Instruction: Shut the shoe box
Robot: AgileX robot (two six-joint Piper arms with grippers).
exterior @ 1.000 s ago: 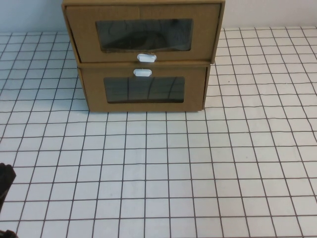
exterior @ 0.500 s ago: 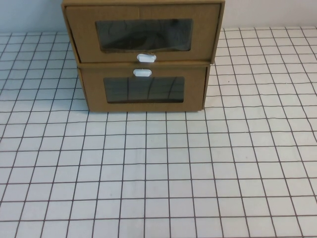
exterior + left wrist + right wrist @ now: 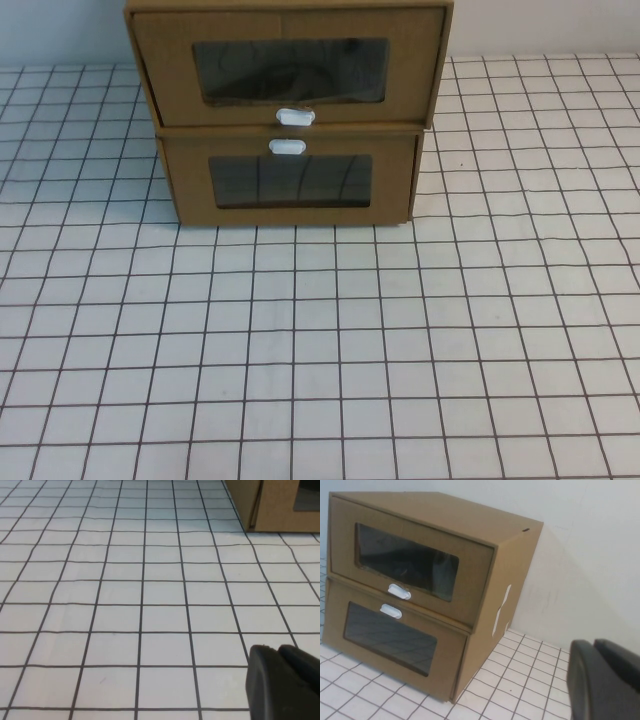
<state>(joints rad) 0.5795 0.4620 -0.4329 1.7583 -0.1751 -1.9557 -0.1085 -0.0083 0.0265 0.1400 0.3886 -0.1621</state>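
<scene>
- Spreading under everything is the table [image 3: 330, 350], a flat white surface ruled into squares by thin dark lines.
- Standing at the table's far edge against a pale wall are two stacked brown cardboard drawers, matte and boxy.
- Upper one: the shoe box [image 3: 290, 65], with a clear rectangular plastic window and a small white oval pull tab [image 3: 296, 116] just below that window; from the high view its front panel appears to sit about flush with its casing.
- Beneath the shoe box, touching it, lies the twin drawer [image 3: 290, 185], its white tab [image 3: 287, 147] above its own window.
- The left pincer [image 3: 282, 685], a rounded black shape, hovers over bare table, well apart from the shoe box; how far it is open I cannot tell.
- The right pincer [image 3: 605, 682], black and blocky, is off the shoe box's side; its opening likewise cannot be told.
</scene>
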